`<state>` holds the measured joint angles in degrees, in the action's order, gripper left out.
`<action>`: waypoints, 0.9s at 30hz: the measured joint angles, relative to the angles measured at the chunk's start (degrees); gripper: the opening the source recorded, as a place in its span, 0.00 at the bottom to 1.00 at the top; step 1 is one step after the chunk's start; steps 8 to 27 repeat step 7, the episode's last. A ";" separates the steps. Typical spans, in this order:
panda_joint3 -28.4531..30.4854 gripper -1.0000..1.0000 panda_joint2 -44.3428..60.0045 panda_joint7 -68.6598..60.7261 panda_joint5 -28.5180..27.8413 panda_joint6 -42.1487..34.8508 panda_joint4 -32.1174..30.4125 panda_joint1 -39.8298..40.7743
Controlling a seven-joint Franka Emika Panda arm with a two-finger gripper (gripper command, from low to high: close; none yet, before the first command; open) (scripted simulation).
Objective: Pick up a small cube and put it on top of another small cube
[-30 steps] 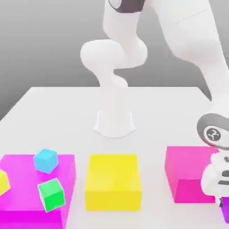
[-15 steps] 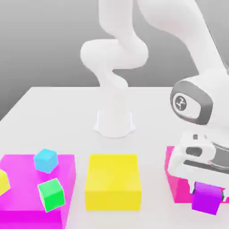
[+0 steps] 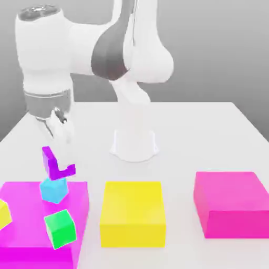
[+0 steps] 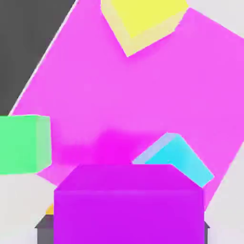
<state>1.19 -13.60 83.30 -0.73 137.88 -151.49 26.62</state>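
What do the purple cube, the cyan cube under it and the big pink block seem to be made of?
Purple cube: looks like smooth, somewhat glossy plastic, with flat colour and sharp edges. Cyan cube: similar plain plastic look, more matte, no texture or markings. Big pink block: uniform saturated surface, matte, also plastic-like. These are simulator renders, so the materials are only apparent.

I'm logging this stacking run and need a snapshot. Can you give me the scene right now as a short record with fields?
carried item: purple cube, in the gripper
height: just above the cyan cube; contact unclear
target support: cyan cube on the left pink block, which also bears the green cube and yellow cube
other blocks: big yellow block, right pink block
stage: placing, not released
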 joint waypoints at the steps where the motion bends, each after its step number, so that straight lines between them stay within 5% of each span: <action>1: 0.27 0.00 1.25 -0.19 0.19 2.01 -0.71 0.21; 3: 0.49 0.00 4.56 -0.37 0.38 6.62 -1.98 0.35; 4: 0.53 1.00 5.76 -0.42 0.43 8.23 -2.39 0.36; 27: 0.53 1.00 5.76 -0.42 0.43 8.23 -2.39 0.36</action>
